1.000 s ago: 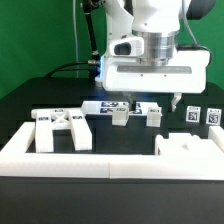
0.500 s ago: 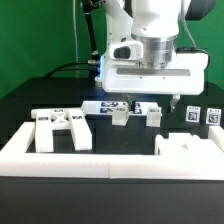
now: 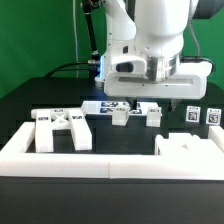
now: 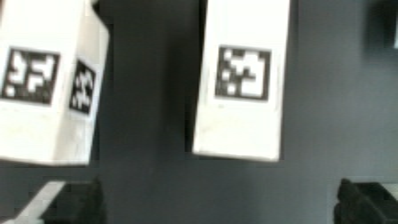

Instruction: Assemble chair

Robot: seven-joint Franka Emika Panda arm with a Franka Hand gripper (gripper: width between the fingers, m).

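Tool spread wide, holding nothing, hovering above two tagged chair blocks, X-braced panel well apart from it.

Bright, even light falls from overhead in the exterior view. The glossy robot arm shows a soft sheen on its shell. The white border wall along the near edge is so bright that it loses surface detail. The black table is deep and matte, so shadows beneath the X-braced panel hardly show. Edges are coarse and slightly soft throughout. The wrist view is dimmer and blurred: the tags on the white blocks smear, and the dark fingertips are out of focus.
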